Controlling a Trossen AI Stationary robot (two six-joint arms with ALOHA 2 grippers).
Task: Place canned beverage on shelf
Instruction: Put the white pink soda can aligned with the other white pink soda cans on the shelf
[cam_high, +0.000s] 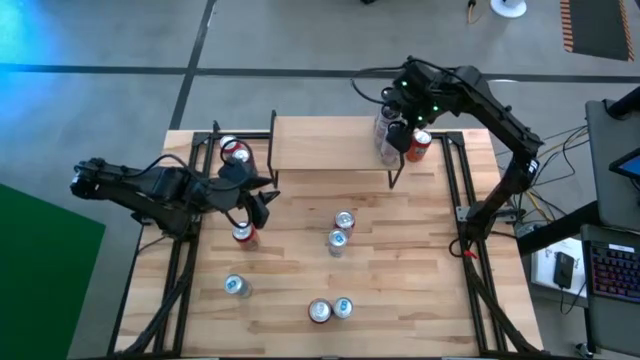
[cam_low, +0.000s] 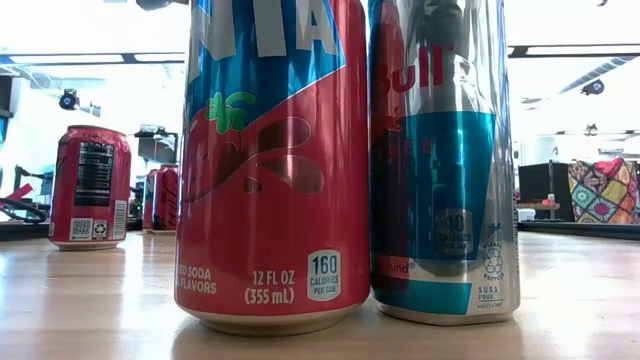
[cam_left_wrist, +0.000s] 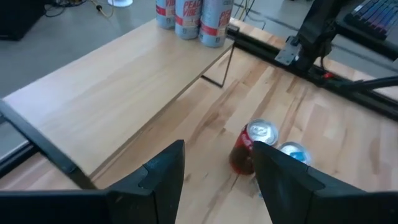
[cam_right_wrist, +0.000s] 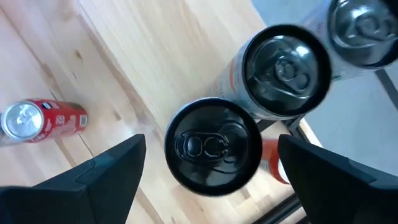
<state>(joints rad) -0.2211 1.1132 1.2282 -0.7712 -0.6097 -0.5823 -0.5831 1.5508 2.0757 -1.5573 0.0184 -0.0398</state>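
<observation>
Here the release step appears to be in hand. At the shelf's (cam_high: 330, 143) right end, the right gripper (cam_high: 402, 128) is spread wide around a black-topped can (cam_right_wrist: 213, 144), standing upright on the shelf beside two other cans, with nothing clamped. A straight lift clear is called for next. Left of the shelf, the left gripper (cam_left_wrist: 214, 177) is held half open and empty above the table (cam_high: 400, 250).

tabletop (cam_high: 420, 260): slatted wood | floor (cam_high: 120, 40): grey; green mat (cam_high: 40, 270) | keyboard (cam_high: 610, 270) (far right edge)
</observation>
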